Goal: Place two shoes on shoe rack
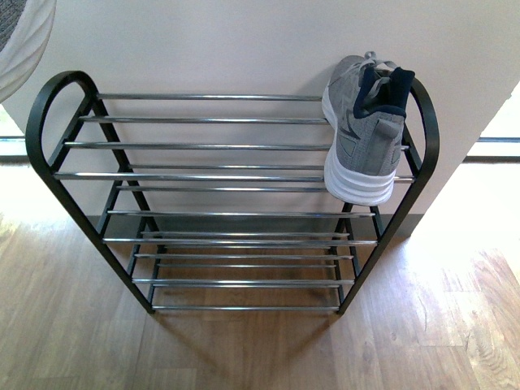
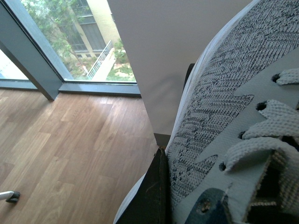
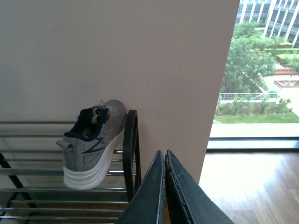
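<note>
One grey sneaker (image 1: 366, 134) sits at two o'clock on the shoe rack (image 1: 203, 146), right gripper (image 3: 164, 157) pinched empty, while the left gripper (image 2: 161, 186) clasps the second sneaker (image 1: 23, 41) at ten o'clock, probably next lowered beside it.

Open top-tier bars (image 1: 203, 146) left of grey sneaker (image 1: 364, 138)

Cloth and metal
Sneaker (image 2: 224, 93) is knitted in rough grey cloth; shoe rack (image 1: 203, 146) is barred in glossy chrome.
</note>
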`<state>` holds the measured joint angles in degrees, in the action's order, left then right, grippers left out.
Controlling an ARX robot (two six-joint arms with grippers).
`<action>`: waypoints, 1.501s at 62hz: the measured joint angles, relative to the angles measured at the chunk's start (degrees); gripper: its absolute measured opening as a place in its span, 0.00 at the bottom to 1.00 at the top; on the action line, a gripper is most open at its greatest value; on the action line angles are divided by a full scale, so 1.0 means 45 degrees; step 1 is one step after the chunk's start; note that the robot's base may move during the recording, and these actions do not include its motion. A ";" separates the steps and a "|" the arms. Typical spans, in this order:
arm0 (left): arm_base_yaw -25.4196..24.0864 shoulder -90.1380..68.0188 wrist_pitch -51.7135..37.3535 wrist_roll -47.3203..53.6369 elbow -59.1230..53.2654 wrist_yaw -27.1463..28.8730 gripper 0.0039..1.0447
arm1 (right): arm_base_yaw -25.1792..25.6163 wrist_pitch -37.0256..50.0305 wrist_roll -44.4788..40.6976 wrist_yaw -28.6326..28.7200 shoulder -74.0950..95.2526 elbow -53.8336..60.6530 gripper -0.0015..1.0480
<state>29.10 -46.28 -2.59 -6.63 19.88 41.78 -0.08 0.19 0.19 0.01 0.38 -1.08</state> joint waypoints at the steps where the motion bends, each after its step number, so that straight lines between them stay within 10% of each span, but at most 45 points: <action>1: 0.0000 0.0000 0.0000 0.0000 0.0000 0.0015 0.01 | 0.0000 0.0000 0.0000 0.0000 -0.0005 0.0000 0.01; 49: 0.0000 0.0000 0.0000 0.0000 0.0000 0.0000 0.01 | 0.0000 0.0000 0.0000 0.0000 -0.0005 0.0000 0.01; 80: 0.0010 0.0000 -0.0024 -0.0034 0.0000 0.0087 0.01 | 0.0000 0.0000 -0.0005 0.0000 -0.0005 0.0000 0.74; 93: 0.0884 -0.1520 -0.1088 -0.5168 0.1404 0.1243 0.01 | 0.0000 0.0000 -0.0005 0.0005 -0.0015 0.0000 0.91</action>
<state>33.08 -53.12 -7.49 -29.89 26.20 47.37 -0.08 0.19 0.16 0.03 0.32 -1.08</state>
